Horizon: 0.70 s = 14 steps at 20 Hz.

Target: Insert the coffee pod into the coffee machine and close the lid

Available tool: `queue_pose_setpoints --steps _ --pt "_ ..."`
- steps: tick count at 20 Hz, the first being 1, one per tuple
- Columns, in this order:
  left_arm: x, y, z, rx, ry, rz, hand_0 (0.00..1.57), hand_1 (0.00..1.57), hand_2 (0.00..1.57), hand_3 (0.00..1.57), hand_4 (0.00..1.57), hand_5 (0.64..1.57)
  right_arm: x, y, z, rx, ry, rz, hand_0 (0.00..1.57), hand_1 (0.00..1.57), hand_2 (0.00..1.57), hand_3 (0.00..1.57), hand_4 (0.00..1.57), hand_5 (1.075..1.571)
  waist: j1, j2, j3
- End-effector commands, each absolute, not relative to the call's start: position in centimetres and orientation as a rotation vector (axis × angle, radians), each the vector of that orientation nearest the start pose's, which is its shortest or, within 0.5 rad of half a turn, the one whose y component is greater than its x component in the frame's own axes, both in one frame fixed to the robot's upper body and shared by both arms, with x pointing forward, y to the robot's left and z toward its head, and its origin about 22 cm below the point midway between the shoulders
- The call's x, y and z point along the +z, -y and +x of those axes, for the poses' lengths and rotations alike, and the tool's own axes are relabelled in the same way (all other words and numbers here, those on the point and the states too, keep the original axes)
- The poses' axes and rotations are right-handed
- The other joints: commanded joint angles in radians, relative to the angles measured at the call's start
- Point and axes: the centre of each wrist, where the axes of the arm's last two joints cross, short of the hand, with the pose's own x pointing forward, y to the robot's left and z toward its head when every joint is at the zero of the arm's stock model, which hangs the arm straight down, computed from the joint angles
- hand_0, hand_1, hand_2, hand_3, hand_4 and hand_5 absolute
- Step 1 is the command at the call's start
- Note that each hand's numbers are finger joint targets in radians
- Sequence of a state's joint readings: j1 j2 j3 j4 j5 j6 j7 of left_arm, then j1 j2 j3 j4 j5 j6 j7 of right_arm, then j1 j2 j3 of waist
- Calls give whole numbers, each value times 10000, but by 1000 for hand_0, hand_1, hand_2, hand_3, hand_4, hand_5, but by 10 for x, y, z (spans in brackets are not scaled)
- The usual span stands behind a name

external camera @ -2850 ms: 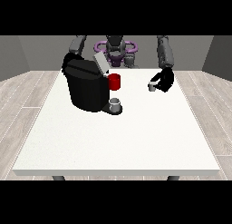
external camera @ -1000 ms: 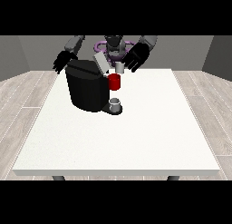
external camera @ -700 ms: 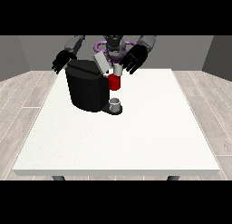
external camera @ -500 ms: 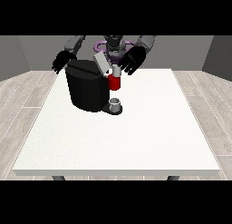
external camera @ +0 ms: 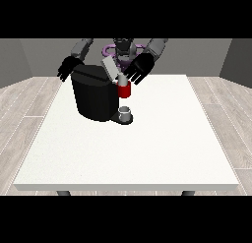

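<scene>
The black coffee machine (external camera: 96, 97) stands on the far left part of the white table (external camera: 147, 153). Its grey lid (external camera: 110, 69) is tilted up and open above the red brew head (external camera: 125, 91). A small grey coffee pod (external camera: 120, 80) sits just over the red head, at the fingertips of the hand at the view's right (external camera: 139, 69), whose fingers point down and to the left around it. The hand at the view's left (external camera: 66, 69) hovers behind the machine's top left corner with fingers spread, holding nothing.
A small grey cup (external camera: 126, 113) stands on the machine's drip tray below the red head. The robot's torso (external camera: 123, 47) is right behind the machine. The table's edges run near and to the right.
The hand at the view's right has come from the table's right side with the pod, then sunk down and left to the red head. The other hand has barely moved.
</scene>
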State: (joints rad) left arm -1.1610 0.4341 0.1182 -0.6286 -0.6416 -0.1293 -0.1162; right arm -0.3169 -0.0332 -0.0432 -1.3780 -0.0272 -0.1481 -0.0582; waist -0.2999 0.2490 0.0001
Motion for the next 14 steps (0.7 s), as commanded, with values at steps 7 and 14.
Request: queue_pose_setpoints --steps 7,14 --pt "237 -252 463 -8864 17031 7091 1160 1160 1244 1185 506 1571 43 218 323 -716 17582 -730 0 0 0 0 435 1571 263 178 2" --pt "231 -260 464 -8675 16643 7106 1249 1249 1282 1181 480 1571 39 214 315 -467 17357 -442 0 0 0 0 433 1571 -142 209 1"
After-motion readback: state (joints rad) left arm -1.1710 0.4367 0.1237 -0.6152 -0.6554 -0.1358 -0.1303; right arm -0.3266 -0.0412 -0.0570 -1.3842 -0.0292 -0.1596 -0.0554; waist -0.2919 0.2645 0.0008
